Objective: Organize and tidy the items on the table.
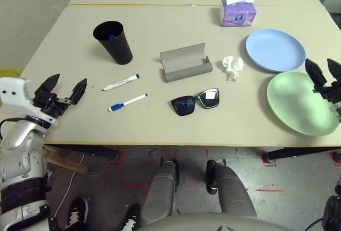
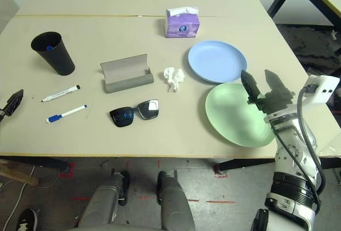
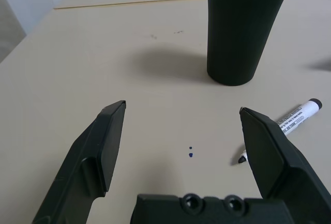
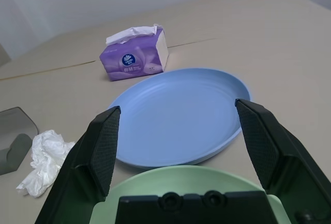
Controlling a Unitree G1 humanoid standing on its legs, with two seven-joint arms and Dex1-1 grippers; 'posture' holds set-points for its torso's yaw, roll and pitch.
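On the beige table [image 1: 160, 28] lie a black-capped marker [image 1: 121, 82] and a blue-capped marker [image 1: 128, 102]. Black sunglasses [image 1: 195, 101] rest near the front edge, behind them an open grey glasses case [image 1: 185, 62] and a crumpled white tissue [image 1: 233, 66]. A light-blue plate [image 1: 275, 49] and a pale-green plate [image 1: 301, 102] sit to the right. My left gripper [image 1: 62, 90] hovers open over the table's left edge, left of the markers. My right gripper [image 2: 262, 86] stands open above the green plate's right side. Nothing is held.
A black cup [image 1: 113, 42] with something blue inside stands at the back left. A purple tissue box [image 1: 237, 12] sits at the back right. A seam [image 1: 160, 5] crosses the table behind them. Bare tabletop lies along the front edge.
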